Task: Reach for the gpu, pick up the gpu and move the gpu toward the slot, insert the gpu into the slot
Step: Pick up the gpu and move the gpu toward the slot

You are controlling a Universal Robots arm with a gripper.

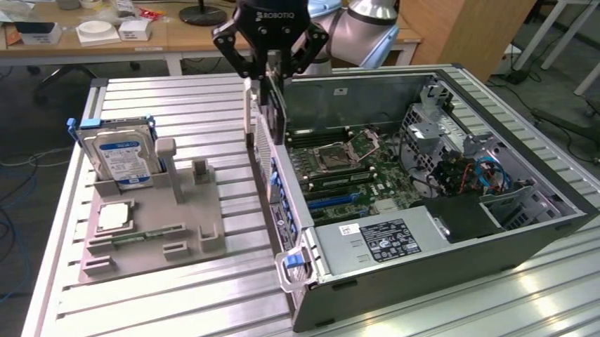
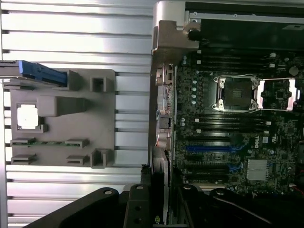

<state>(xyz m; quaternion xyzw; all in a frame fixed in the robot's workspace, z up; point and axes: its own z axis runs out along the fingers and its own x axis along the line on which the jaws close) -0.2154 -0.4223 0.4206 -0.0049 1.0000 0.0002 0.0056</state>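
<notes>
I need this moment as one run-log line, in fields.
gripper: shut on gpu | gpu: upright, over computer case wall | slot: blue, empty, on motherboard

Slatted metal table under grey holder and computer case

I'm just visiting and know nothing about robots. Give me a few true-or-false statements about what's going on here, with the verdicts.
1. The gripper holds the gpu on edge, over the side wall of the open computer case. True.
2. The gpu is already plugged into the board inside the case. False: it hangs in the gripper, above the case wall.
3. The hard drive lies flat inside the case. False: the hard drive stands upright in the grey holder on the table, at the exterior view's left.
4. A small square chip lies in the grey holder. True.
</notes>
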